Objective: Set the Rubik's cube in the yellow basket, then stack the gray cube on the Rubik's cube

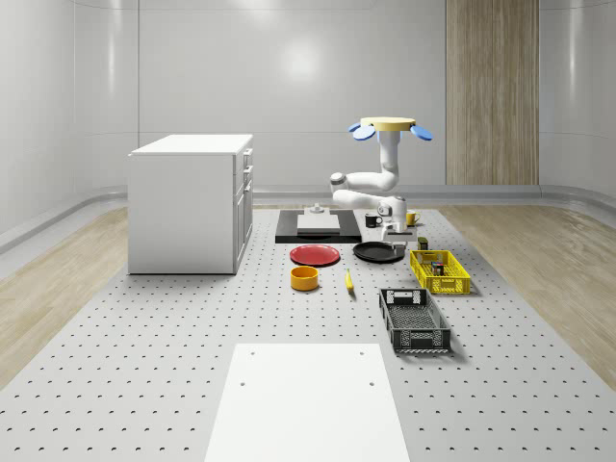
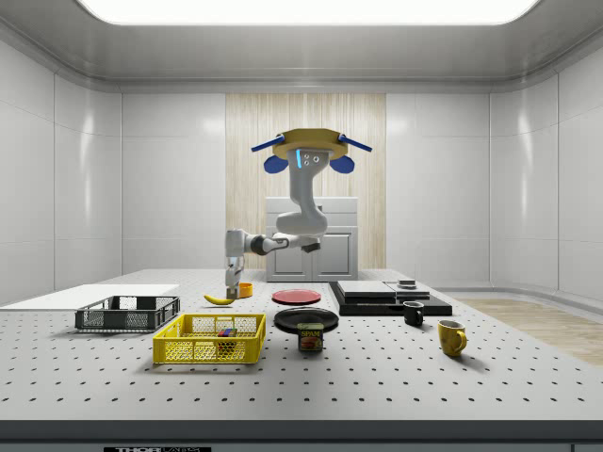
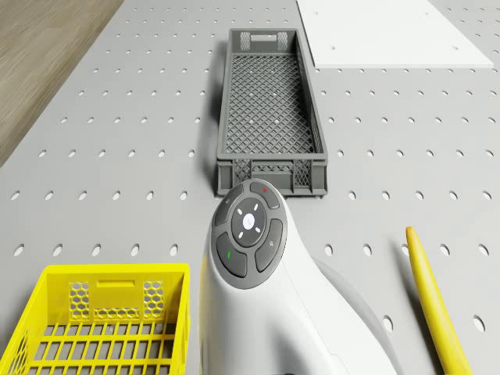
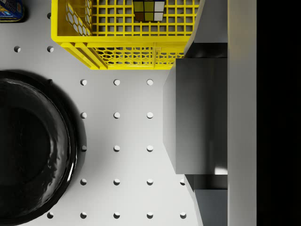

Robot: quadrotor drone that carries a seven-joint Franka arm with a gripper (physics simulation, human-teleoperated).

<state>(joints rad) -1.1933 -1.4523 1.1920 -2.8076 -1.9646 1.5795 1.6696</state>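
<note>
The yellow basket (image 1: 440,272) (image 2: 209,340) (image 4: 124,44) stands on the perforated table with the Rubik's cube (image 1: 438,268) (image 2: 226,332) (image 4: 149,10) inside it. In the wrist view a plain gray cube (image 4: 197,115) sits close to the camera, held between the fingers. My gripper (image 1: 395,223) (image 2: 233,282) is shut on it, hanging low over the table between the black pan (image 1: 378,252) (image 4: 33,150) and the basket's near end. The drone (image 1: 390,126) (image 2: 306,151) hovers high above the far part of the table, its arm bent down.
A dark crate (image 1: 414,320) (image 3: 269,109), a banana (image 1: 348,281) (image 3: 433,305), an orange bowl (image 1: 304,278) and a red plate (image 1: 315,255) lie nearby. A can (image 2: 311,336), two mugs (image 2: 413,314) (image 2: 452,337), a black platform (image 1: 313,231) and a white cabinet (image 1: 188,202) stand around.
</note>
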